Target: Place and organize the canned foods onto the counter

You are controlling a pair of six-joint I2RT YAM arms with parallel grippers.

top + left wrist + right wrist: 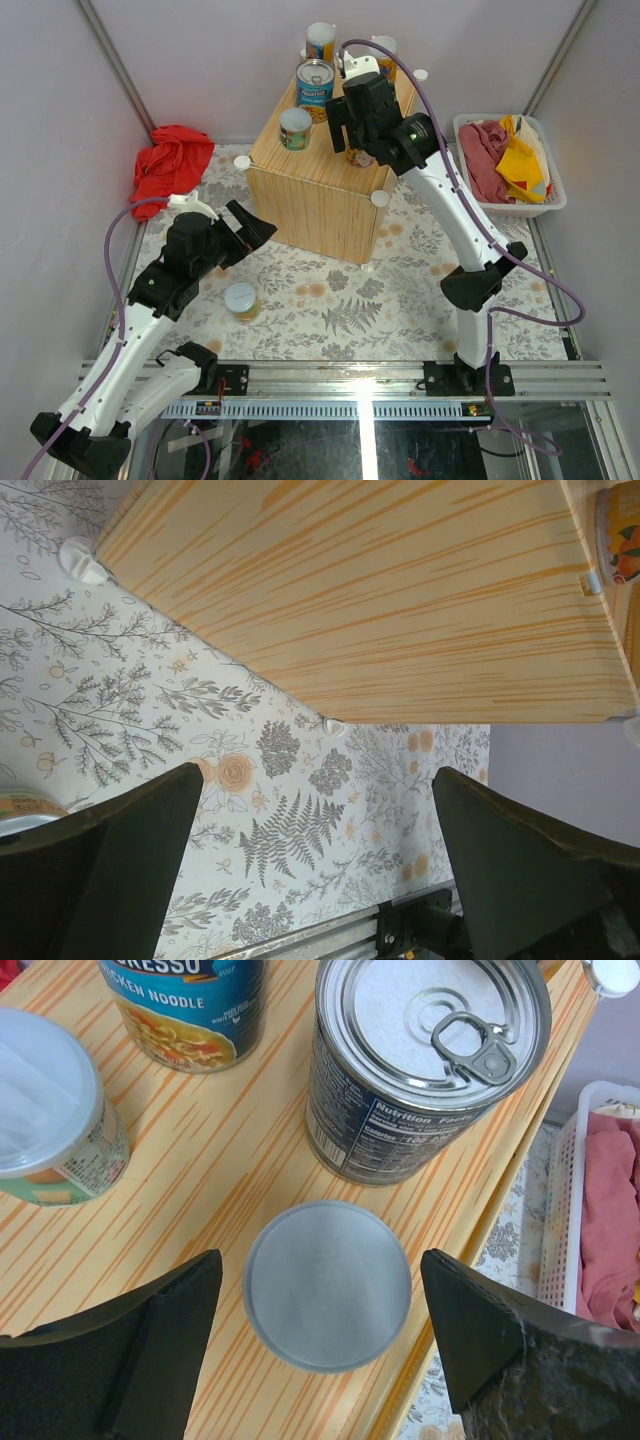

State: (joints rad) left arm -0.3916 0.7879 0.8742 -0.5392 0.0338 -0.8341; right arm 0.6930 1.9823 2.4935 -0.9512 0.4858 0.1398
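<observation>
The counter (318,190) is a light wooden cube at the middle back. On it stand a wide blue can (314,82), a short green-labelled can (295,128) and two tall cans (320,42) at the rear. My right gripper (320,1265) hangs open over a small silver-lidded can (328,1298) near the counter's right edge, with a gap on both sides. Beside it stands a pull-tab can (430,1060). One can (241,301) stands on the floral mat. My left gripper (250,232) is open and empty, well above the mat in front of the counter's side (380,600).
A white basket (556,195) of cloths stands right of the counter, close to the right arm. A red cloth (172,162) lies at the left wall. The floral mat (400,290) spreads in front of the counter. Grey walls enclose the space.
</observation>
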